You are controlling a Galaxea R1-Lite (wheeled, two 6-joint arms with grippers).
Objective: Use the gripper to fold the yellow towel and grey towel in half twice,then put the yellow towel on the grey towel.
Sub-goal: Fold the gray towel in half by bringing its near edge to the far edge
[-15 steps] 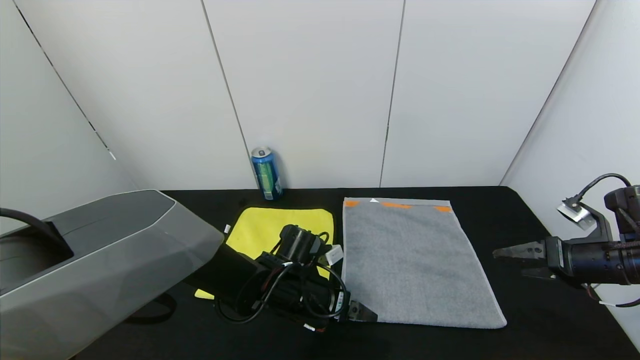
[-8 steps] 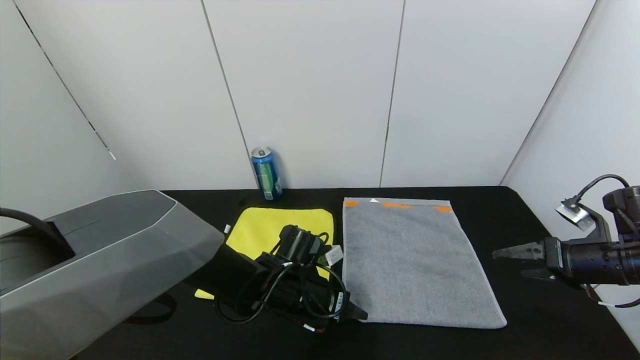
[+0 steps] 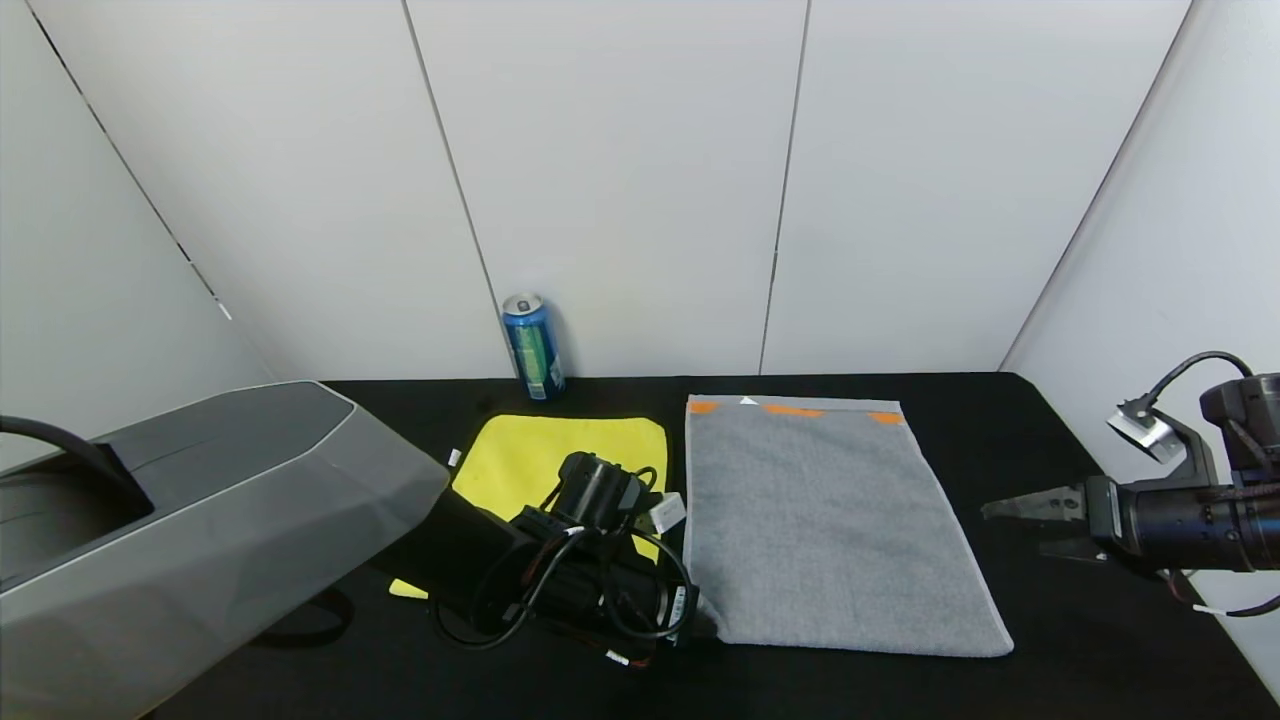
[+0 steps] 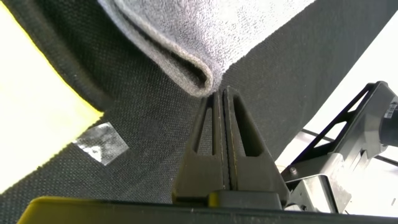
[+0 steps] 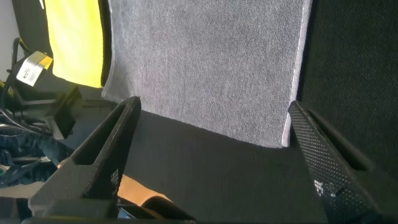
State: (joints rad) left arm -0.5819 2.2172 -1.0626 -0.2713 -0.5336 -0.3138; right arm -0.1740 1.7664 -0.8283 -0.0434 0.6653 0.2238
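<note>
The yellow towel (image 3: 560, 462) lies flat on the table (image 3: 1050, 660), partly under the left arm. The left gripper (image 4: 225, 99), open a second ago, has shut at the grey towel (image 3: 830, 530)'s near-left corner; its tips look bare, so lifting may leave the corner behind. The right gripper (image 3: 1035, 520) hovers wide open, empty, off the towel's right edge

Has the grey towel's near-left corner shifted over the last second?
Yes. The grey towel's near-left corner pulled away from the left gripper, toward its unmoved near-right corner, and now bunches at the shut fingertips.
</note>
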